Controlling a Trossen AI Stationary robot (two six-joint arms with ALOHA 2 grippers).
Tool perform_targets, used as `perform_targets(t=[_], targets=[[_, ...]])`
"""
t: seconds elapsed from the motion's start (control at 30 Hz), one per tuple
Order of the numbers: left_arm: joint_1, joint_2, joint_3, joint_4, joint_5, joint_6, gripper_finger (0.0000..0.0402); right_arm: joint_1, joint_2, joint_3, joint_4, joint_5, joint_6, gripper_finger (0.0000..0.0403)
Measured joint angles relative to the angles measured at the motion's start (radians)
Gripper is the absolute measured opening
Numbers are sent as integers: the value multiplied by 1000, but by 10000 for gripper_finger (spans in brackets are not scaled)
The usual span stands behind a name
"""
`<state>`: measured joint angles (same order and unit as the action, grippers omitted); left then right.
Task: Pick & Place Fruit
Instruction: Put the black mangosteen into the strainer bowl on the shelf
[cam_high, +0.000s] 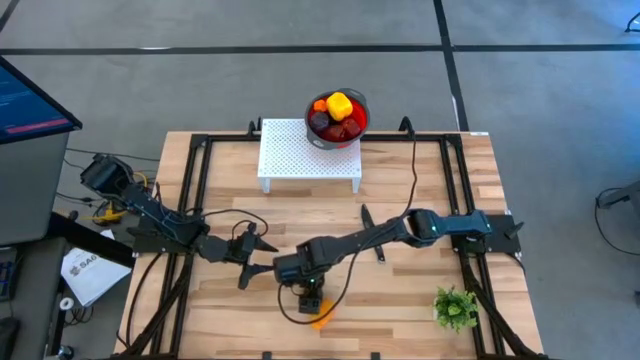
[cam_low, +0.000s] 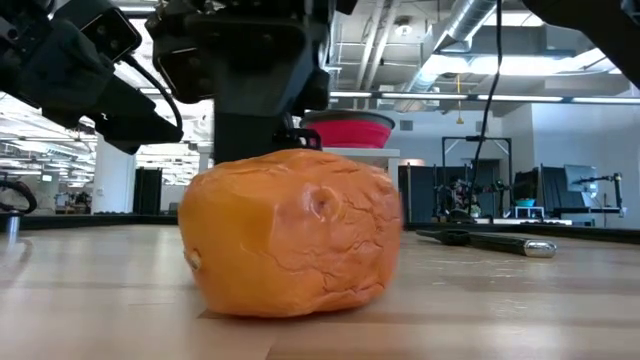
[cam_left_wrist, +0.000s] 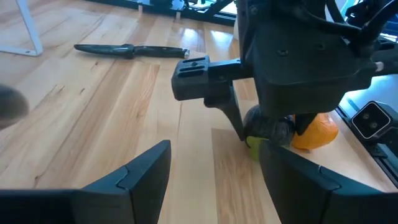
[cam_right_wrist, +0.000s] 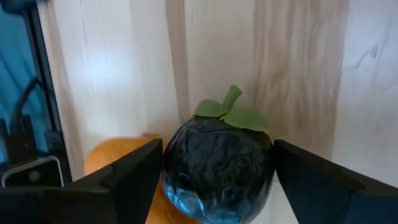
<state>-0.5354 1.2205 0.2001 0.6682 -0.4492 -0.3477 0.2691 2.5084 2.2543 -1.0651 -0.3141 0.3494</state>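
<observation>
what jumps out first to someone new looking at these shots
First, the lumpy orange toy fruit at the table's near edge, filling the low view. Right beside it, the right gripper straddles a glossy blackish-green round toy fruit with a green leaf top, fingers on either side. Far back, a metal bowl heaped with red, yellow and orange fruit sits on the white perforated stand.

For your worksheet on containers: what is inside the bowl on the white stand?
The bowl on the white stand holds toy fruit: a yellow piece on top, orange beside it, red and dark ones below. Anything beneath those is covered.
</observation>
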Motion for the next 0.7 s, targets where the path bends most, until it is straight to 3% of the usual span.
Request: perform_targets(t=[0.23, 0.33, 0.57, 0.7], targets=[[0, 0, 0, 1, -20, 0, 237, 8, -1, 0, -42, 8, -37, 291], [0, 0, 0, 2, -26, 0, 237, 19, -4, 1, -45, 67, -51, 284], [0, 0, 0, 2, -26, -1, 237, 84, -72, 0, -175, 430, -79, 240], [0, 0, 0, 5, -26, -4, 237, 116, -134, -53, -223, 572, -57, 220]])
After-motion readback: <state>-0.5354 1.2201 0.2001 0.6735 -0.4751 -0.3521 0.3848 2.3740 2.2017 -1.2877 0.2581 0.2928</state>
